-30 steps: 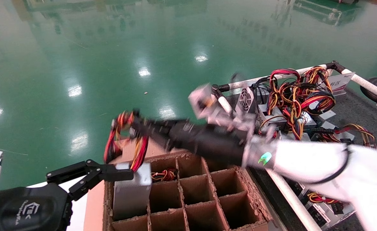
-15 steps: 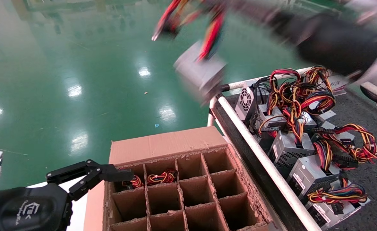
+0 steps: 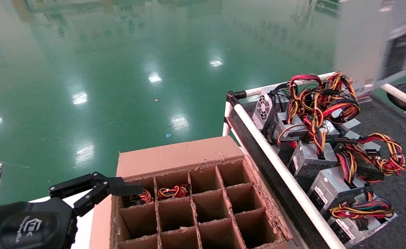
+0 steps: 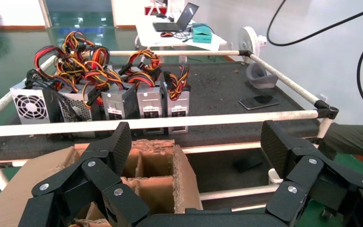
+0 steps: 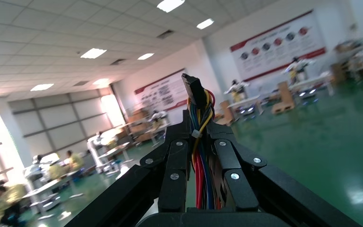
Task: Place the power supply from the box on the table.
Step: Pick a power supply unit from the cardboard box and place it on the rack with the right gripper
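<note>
Glossy green floor (image 3: 85, 69), grey table (image 3: 389, 121) with five units. Right gripper (image 5: 199, 156) clamped on power supply (image 3: 372, 41) wires; left gripper (image 4: 196, 161) spread wide beside box (image 3: 196, 204).

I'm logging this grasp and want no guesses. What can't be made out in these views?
- Power supply: head view, a motion-blurred shape cut off by the top edge; its label is unreadable.
- Right gripper: right wrist view shows only the wires it clamps; the unit's body is out of frame.
- Box: head view, near cells cut off by the bottom edge.
</note>
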